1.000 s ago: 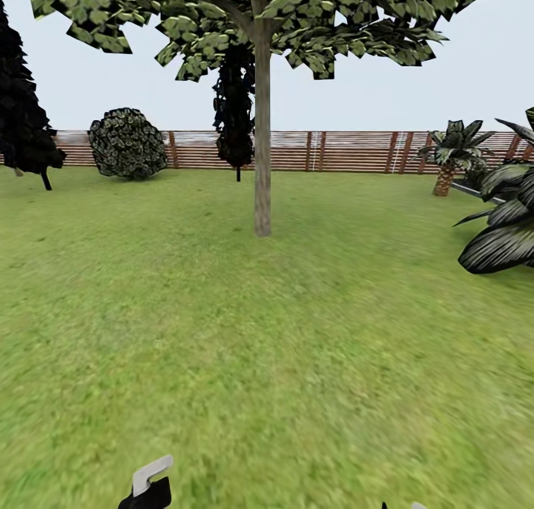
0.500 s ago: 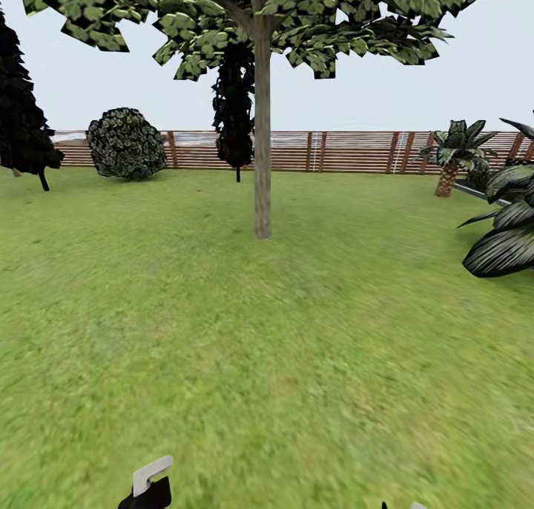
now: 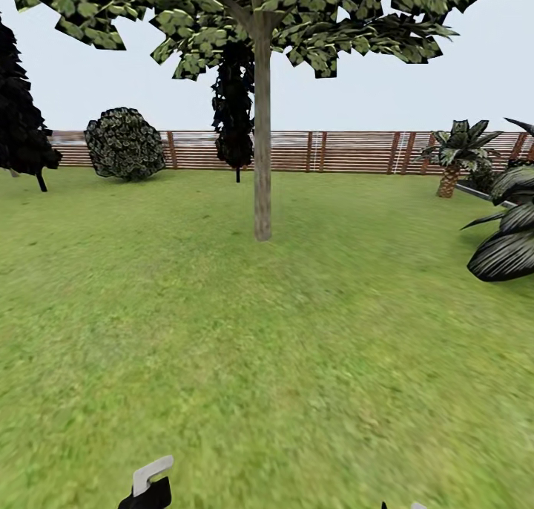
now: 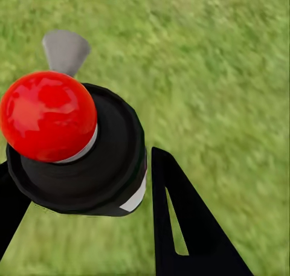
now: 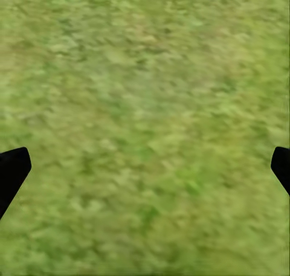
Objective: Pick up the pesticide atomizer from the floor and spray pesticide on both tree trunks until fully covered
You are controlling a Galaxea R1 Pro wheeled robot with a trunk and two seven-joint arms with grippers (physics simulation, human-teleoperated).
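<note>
The pesticide atomizer (image 4: 72,143) has a black round body, a red knob on top and a grey nozzle. It sits between the two black fingers of my left gripper (image 4: 84,176), which is shut on it. A grey piece of my left arm pokes up at the bottom of the head view. One tree stands ahead in the garden, with a straight grey-brown trunk (image 3: 262,160) under a leafy crown (image 3: 297,12). No white specks show on the bark from here. My right gripper (image 5: 145,167) hangs open over grass, its fingertips (image 5: 12,167) far apart.
Green lawn (image 3: 267,360) stretches to a brown slat fence (image 3: 348,151). A dark conifer (image 3: 22,123) and a round bush (image 3: 126,144) stand at the left. Another dark conifer (image 3: 234,108) is behind the trunk. Palms (image 3: 456,153) and broad dark leaves (image 3: 508,242) crowd the right.
The whole head view has shifted as the robot rolls forward: the bush slides left, the palms slide right, the tree looms slightly larger. Both arms keep their pose.
</note>
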